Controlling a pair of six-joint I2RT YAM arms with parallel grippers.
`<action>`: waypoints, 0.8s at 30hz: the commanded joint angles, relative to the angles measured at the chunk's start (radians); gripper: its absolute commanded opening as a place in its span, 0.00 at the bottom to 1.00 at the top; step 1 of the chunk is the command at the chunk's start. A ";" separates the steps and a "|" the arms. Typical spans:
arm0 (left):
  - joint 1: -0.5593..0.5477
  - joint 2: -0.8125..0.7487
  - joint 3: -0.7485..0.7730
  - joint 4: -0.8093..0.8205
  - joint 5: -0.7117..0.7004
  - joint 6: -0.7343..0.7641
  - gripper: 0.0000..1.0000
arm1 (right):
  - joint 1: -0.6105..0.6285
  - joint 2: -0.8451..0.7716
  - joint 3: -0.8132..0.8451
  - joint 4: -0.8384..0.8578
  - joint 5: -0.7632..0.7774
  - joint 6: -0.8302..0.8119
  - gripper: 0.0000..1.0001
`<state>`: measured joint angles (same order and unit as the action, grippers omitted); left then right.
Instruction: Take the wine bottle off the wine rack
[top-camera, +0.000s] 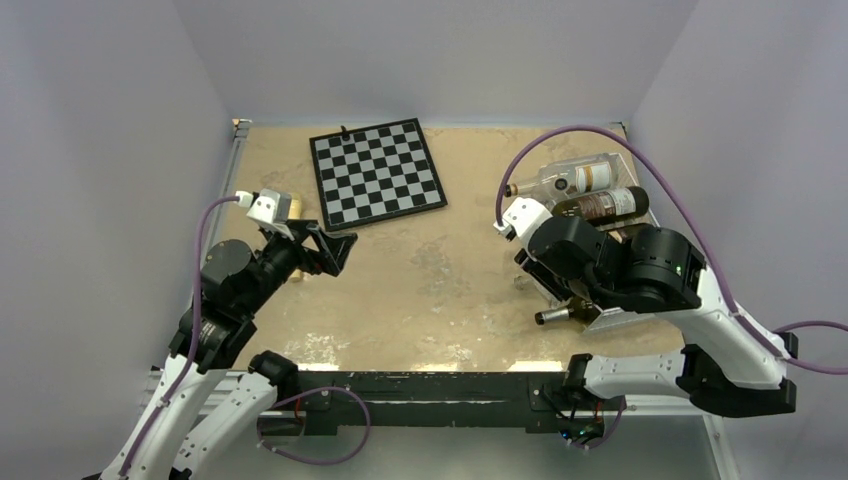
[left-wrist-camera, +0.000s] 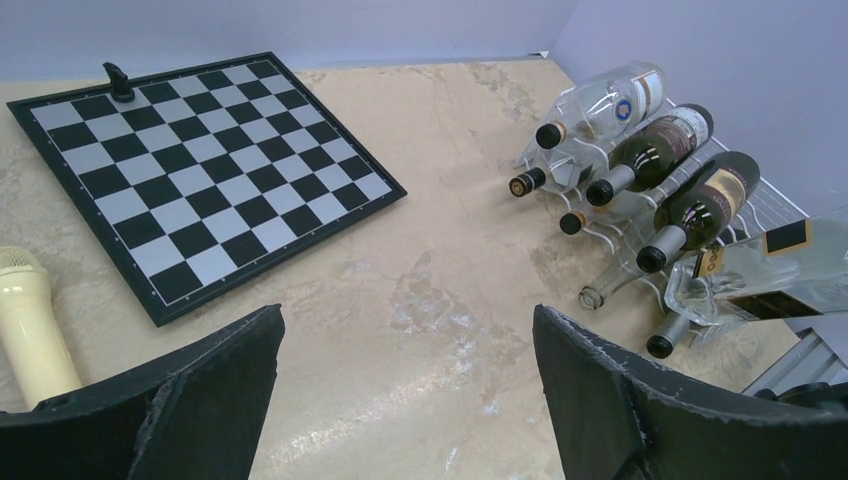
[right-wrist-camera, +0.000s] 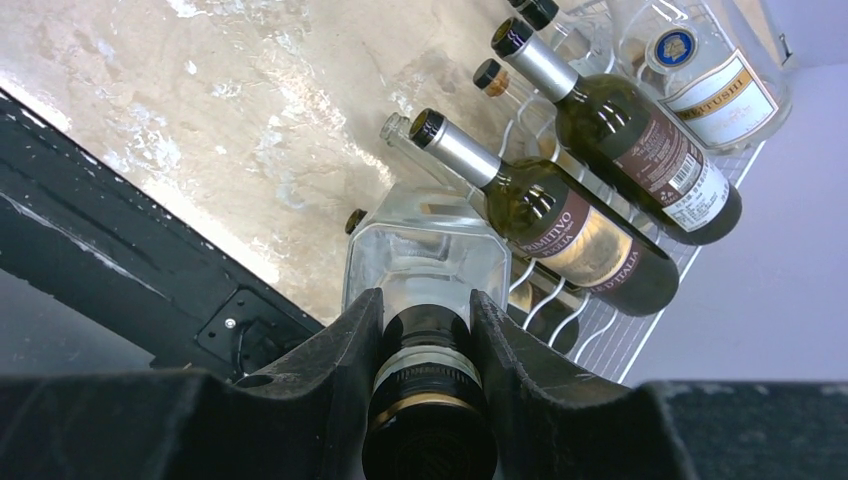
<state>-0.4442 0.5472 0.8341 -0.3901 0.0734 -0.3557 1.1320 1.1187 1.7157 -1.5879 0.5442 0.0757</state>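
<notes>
The white wire wine rack (left-wrist-camera: 775, 205) stands at the table's right and holds several bottles lying with their necks toward the table's middle. It also shows in the right wrist view (right-wrist-camera: 620, 340). My right gripper (right-wrist-camera: 425, 345) is shut on the black-capped neck of a clear square-shouldered bottle (right-wrist-camera: 425, 250). In the left wrist view that clear bottle (left-wrist-camera: 770, 275) lies tilted over the rack's near end, above a lower bottle. In the top view my right arm (top-camera: 600, 260) covers the gripper. My left gripper (left-wrist-camera: 408, 335) is open and empty, high over bare table at the left (top-camera: 338, 250).
Two dark wine bottles (right-wrist-camera: 560, 215) (right-wrist-camera: 630, 130) and a clear labelled bottle (right-wrist-camera: 715, 80) lie on the rack. A chessboard (top-camera: 377, 172) with one black piece (top-camera: 344, 131) sits at the back. A cream microphone (left-wrist-camera: 25, 320) lies by my left gripper. The black front rail (right-wrist-camera: 120, 270) is near.
</notes>
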 joint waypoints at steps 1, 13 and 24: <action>0.006 -0.007 0.014 0.025 0.002 0.005 0.98 | 0.002 -0.025 0.074 -0.094 -0.002 -0.017 0.00; 0.006 -0.026 0.016 0.008 -0.056 0.009 0.98 | 0.000 -0.060 -0.045 0.480 -0.250 0.128 0.00; 0.007 -0.147 -0.002 -0.014 -0.280 0.001 0.98 | -0.007 0.188 0.071 0.732 -0.185 0.217 0.00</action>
<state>-0.4442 0.4385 0.8333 -0.4091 -0.0731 -0.3557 1.1320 1.2827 1.6718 -1.0908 0.3042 0.2527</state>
